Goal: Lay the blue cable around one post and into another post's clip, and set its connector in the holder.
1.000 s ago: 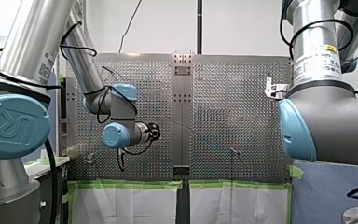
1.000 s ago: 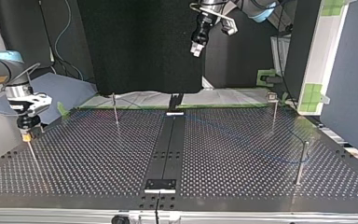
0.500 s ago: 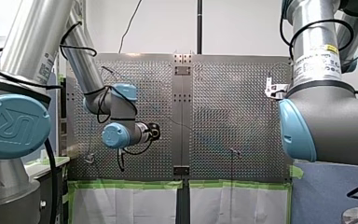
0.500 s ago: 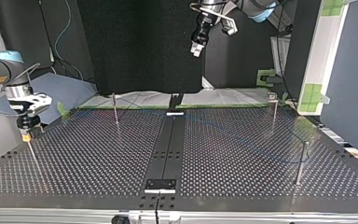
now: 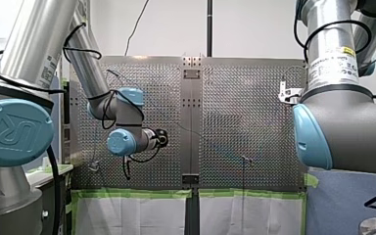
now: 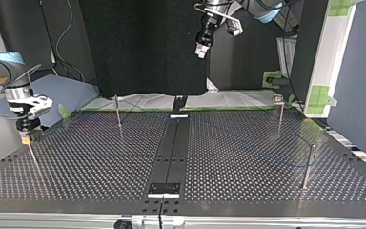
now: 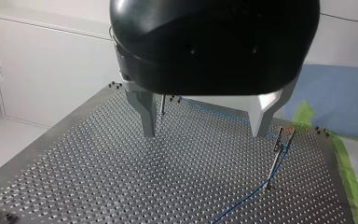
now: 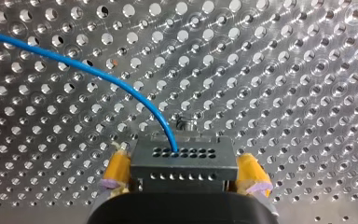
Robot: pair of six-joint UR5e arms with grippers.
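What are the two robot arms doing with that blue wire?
My right gripper has its yellow pads closed on the grey connector at the end of the blue cable, holding it low over the table with all the holes. The cable runs across the table and past a thin post. My left gripper hangs open high above the table, holding nothing.

I find a robotics lab: my left arm [image 5: 39, 44] and my right arm [image 5: 342, 117] flank a perforated metal table [image 6: 248, 157], green tape [image 5: 132, 194] along its edge, black screen [image 6: 143, 47] behind.
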